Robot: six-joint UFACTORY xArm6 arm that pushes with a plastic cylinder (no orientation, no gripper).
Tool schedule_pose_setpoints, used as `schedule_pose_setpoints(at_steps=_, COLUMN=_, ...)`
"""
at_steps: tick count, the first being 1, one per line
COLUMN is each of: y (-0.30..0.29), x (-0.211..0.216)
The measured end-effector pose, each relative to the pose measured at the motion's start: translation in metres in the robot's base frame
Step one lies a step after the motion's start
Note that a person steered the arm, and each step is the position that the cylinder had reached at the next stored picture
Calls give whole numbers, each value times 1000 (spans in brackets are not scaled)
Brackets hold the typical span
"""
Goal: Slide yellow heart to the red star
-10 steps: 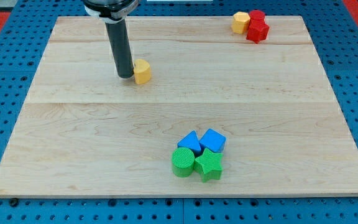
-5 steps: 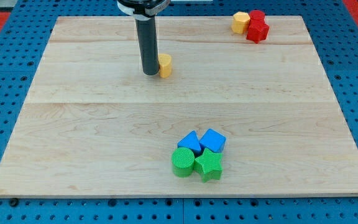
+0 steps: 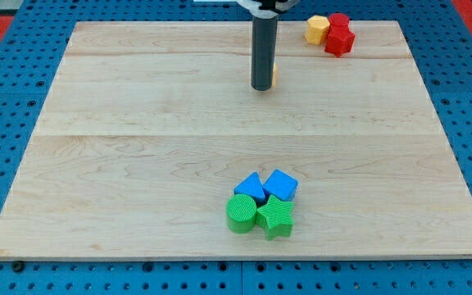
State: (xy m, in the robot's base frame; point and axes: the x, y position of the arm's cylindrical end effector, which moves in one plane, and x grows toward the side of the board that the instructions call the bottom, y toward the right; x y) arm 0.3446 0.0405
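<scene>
My tip point(image 3: 261, 87) rests on the board in the upper middle of the view. The yellow heart point(image 3: 274, 75) is almost wholly hidden behind the rod; only a thin yellow sliver shows at the rod's right edge, touching it. The red star point(image 3: 339, 41) sits near the top right corner of the board, well to the right of and above my tip. A second red block point(image 3: 339, 20) sits just behind the star, and a yellow hexagon-like block point(image 3: 317, 29) touches the star's left side.
Near the view's bottom middle is a tight cluster: a blue block point(image 3: 251, 188), a blue cube point(image 3: 281, 184), a green cylinder point(image 3: 240, 213) and a green star point(image 3: 274, 217). The wooden board point(image 3: 121, 164) lies on a blue pegboard.
My tip and the yellow heart have moved to the right and slightly up across the board, toward the red star. The rod now covers most of the heart. Other blocks have not moved.
</scene>
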Motion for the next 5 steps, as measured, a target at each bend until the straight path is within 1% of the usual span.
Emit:
schedule_pose_setpoints(at_steps=2, y=24, x=-20)
schedule_pose_setpoints(at_steps=3, y=1, x=-11)
schedule_pose_setpoints(at_steps=4, y=-52, x=-10)
schedule_pose_setpoints(at_steps=5, y=-46, x=-31)
